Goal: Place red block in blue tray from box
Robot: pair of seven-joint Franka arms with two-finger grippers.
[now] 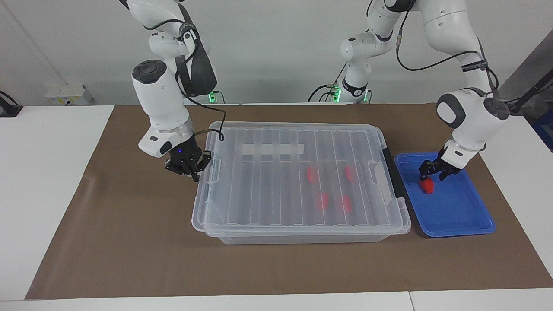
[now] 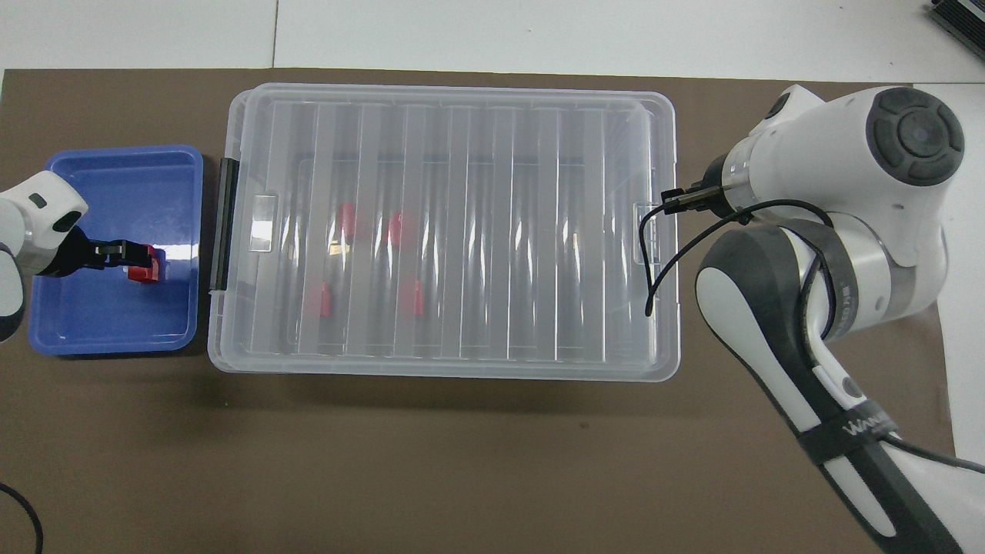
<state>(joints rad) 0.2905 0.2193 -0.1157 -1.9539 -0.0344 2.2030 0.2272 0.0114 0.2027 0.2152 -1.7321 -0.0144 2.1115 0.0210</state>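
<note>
Facing view: the red block (image 1: pixel 427 185) lies in the blue tray (image 1: pixel 458 216) — left gripper (image 1: pixel 435 172) spread, empty above it; right gripper (image 1: pixel 190 167) pinched at the box (image 1: pixel 298 181) lid — done, seemingly.

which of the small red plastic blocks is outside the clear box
The small red plastic block in the shallow blue plastic tray; the other four sit under the clear plastic box's ribbed lid.

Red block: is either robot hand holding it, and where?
No. The red block lies free in the blue tray, the open left gripper above it. The right gripper, shut, is at the lid end; grip unclear.
</note>
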